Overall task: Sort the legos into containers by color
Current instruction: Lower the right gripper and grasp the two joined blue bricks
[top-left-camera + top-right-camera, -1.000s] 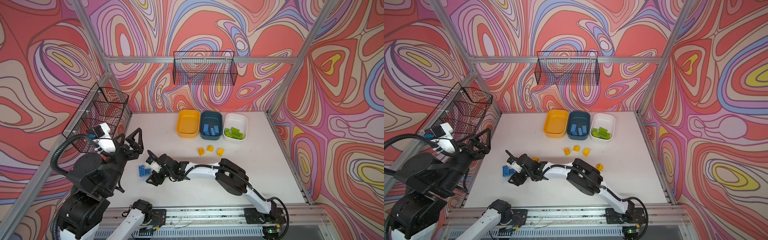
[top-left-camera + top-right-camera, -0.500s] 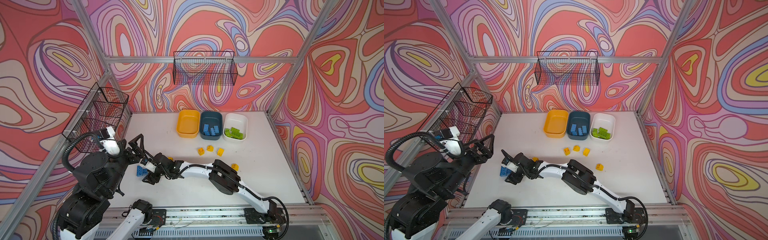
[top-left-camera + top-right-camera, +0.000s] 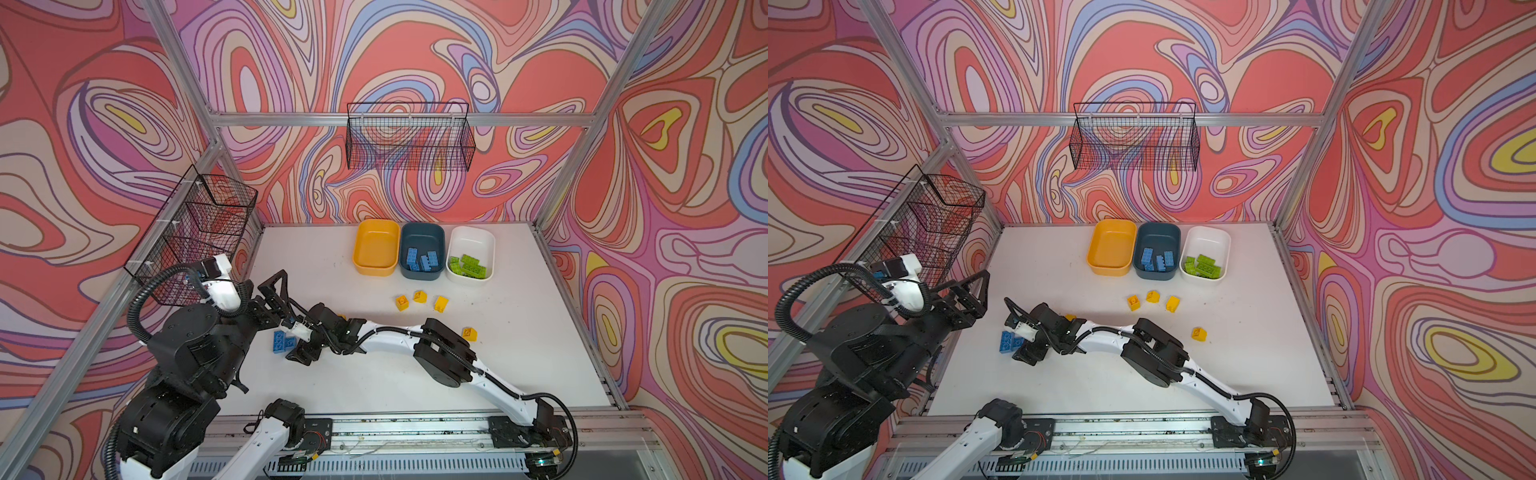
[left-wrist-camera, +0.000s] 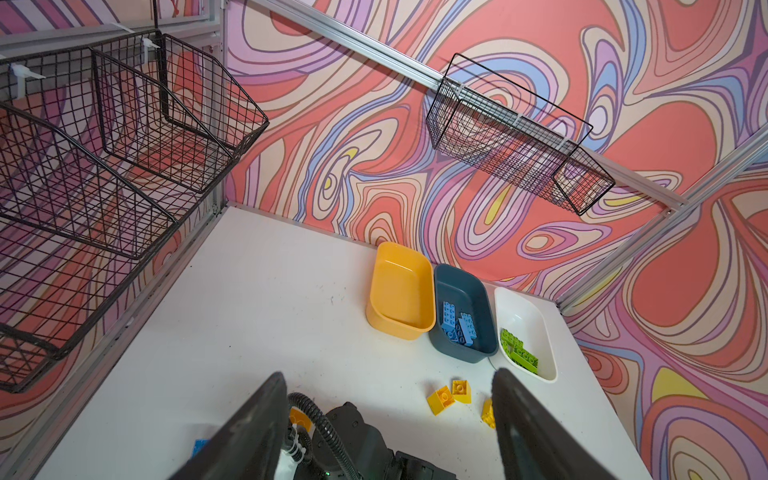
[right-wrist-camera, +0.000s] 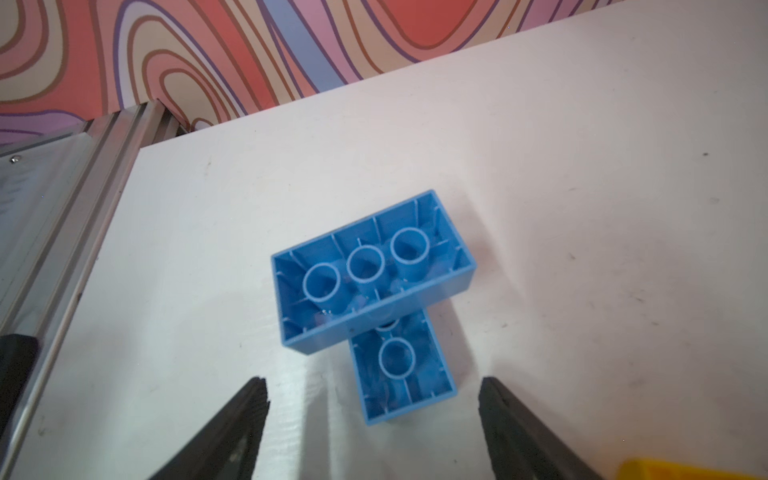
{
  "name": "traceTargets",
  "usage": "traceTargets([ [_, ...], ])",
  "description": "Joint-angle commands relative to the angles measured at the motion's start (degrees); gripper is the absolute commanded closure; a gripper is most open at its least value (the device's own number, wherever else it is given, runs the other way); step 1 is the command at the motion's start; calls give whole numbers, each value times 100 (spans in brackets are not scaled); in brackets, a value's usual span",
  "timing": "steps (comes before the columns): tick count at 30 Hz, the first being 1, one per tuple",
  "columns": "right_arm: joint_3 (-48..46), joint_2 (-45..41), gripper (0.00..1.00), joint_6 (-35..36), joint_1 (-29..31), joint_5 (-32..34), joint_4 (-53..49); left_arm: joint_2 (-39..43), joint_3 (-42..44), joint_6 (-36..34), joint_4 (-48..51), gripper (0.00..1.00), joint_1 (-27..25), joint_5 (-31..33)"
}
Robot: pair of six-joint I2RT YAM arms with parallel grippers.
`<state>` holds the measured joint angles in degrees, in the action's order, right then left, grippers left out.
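Two bright blue legos [image 5: 372, 270] lie upside down on the white table, one crossed over the other, at the left [image 3: 284, 341] [image 3: 1009, 341]. My right gripper [image 5: 372, 380] [image 3: 297, 338] reaches across to them, open, and the nearer brick's end lies between its fingertips, apart from both. Raised over that arm, my left gripper [image 4: 388, 384] [image 3: 275, 297] is open and empty. Several yellow legos [image 3: 419, 296] [image 3: 1153, 296] lie loose mid-table. The yellow container [image 3: 376, 232] is empty, the teal container [image 3: 422, 232] holds blue bricks, and the white container [image 3: 473, 237] holds green ones.
Black wire baskets hang on the back wall [image 3: 409, 141] and the left wall [image 3: 195, 232]. One yellow brick [image 3: 469, 333] lies beside the right arm's elbow and another [image 3: 341, 318] peeks out behind its wrist. An aluminium rail [image 5: 62, 216] borders the table's left edge.
My right gripper has dipped slightly by the blue bricks and its jaws have spread wider. The left gripper has sunk slightly above it.
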<state>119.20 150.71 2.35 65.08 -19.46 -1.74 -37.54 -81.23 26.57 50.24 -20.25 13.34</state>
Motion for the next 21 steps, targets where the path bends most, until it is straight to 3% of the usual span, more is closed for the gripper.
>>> traceTargets([
  [1,216,301,17,195,-13,-224,-66,1,-42,-41,150,23,8,41],
  [9,78,336,27,466,-15,-129,20,-17,19,-77,125,23,8,41],
  [21,-812,-75,56,696,-21,231,603,-113,178,-142,-1,23,12,40],
])
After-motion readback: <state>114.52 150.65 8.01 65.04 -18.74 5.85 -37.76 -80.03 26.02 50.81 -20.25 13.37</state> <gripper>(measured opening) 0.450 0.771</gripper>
